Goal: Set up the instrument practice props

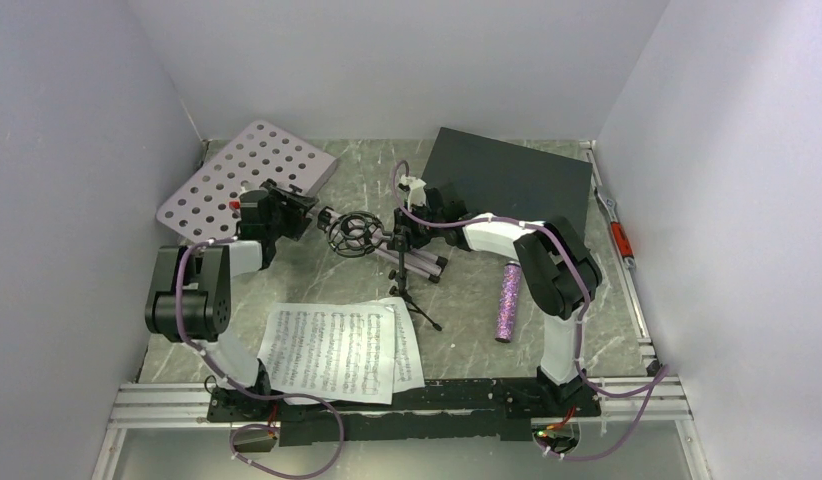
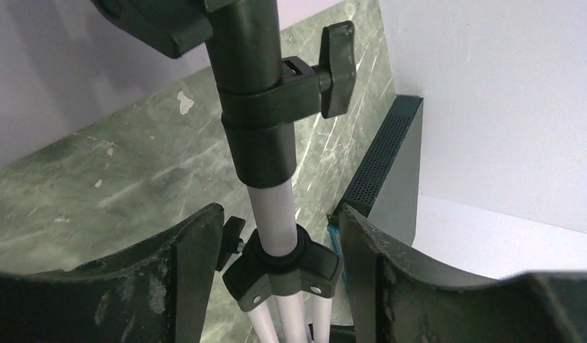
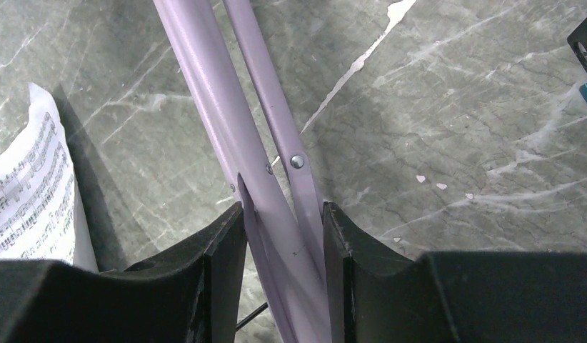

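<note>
My right pincer (image 3: pixel 283 212) was pressed onto the folded lilac legs of the music stand (image 1: pixel 249 180), a pad against each side with no gap that I could see, so I took that for a firm pinch. My left pincer (image 2: pixel 280 220) was spread around the same stand's pole, below the black collar (image 2: pixel 258 121) and its clamp knob (image 2: pixel 338 68). Both pads stood clear of the tube and gripped nothing. The stand lay across the back of the table (image 1: pixel 467 330), with its perforated desk at the far left and its legs gathered in a bundle toward the middle, not splayed. From that I judged the job barely begun. The black tripod stand (image 1: pixel 402 272) was near the middle, just beside the lilac legs, with its ring mount (image 1: pixel 352 232) empty. I could not tell from above whether it stood properly on its feet. The microphone (image 1: pixel 509 300) lay flat on the table to the right, well apart from that ring. The sheet-music pages (image 1: pixel 332 350) lay overlapping at the near edge, on the table and not on the desk. The grey box (image 1: pixel 517 180) sat at the back right, and I judged it no part of the work. As I reckoned it, nearly everything was left to do: open the lilac legs, raise the stand upright, put the pages on its desk, and seat the microphone in the ring.
</note>
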Controlling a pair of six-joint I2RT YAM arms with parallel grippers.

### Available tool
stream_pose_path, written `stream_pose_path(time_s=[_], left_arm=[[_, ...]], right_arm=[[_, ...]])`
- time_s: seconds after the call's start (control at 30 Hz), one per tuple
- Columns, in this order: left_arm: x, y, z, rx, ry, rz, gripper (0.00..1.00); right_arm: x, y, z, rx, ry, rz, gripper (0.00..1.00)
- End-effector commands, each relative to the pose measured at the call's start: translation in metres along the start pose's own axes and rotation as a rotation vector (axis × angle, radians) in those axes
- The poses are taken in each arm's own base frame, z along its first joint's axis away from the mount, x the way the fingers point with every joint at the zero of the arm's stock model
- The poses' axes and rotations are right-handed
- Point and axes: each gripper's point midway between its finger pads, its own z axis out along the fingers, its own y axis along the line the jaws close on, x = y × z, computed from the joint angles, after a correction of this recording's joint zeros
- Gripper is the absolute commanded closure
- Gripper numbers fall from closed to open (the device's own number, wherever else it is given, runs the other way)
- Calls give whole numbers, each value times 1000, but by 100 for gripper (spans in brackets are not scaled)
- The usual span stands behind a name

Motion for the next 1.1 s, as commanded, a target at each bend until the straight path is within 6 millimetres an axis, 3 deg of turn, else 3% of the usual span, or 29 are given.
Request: stream_pose_path(time_s=[0.0,0.27,0.43,0.57,0.67,0.7,0.93,1.07], left_arm=[[-7,-31,7,142,-15,-15,37],[-4,-18,24,140,-19,-55,57],[0,-17,32,154,-25,-69,62],[2,-22,35,144,-31,-41,78],[4,-24,35,132,-25,-20,96],[4,-25,35,134,-24,-11,97],[6,-62,19,182,-31,94,97],[12,-92,4,154,-57,214,97]], right_arm=[[-8,-5,4,23,-7,12,100],[-8,-4,4,19,-3,14,100],[-7,-5,4,21,2,15,100],[-6,-5,2,25,2,11,100],[-8,-5,1,29,-3,7,100],[-7,-3,1,24,-3,9,100],[-7,-1,3,0,2,7,100],[-9,2,2,-11,2,-5,90]])
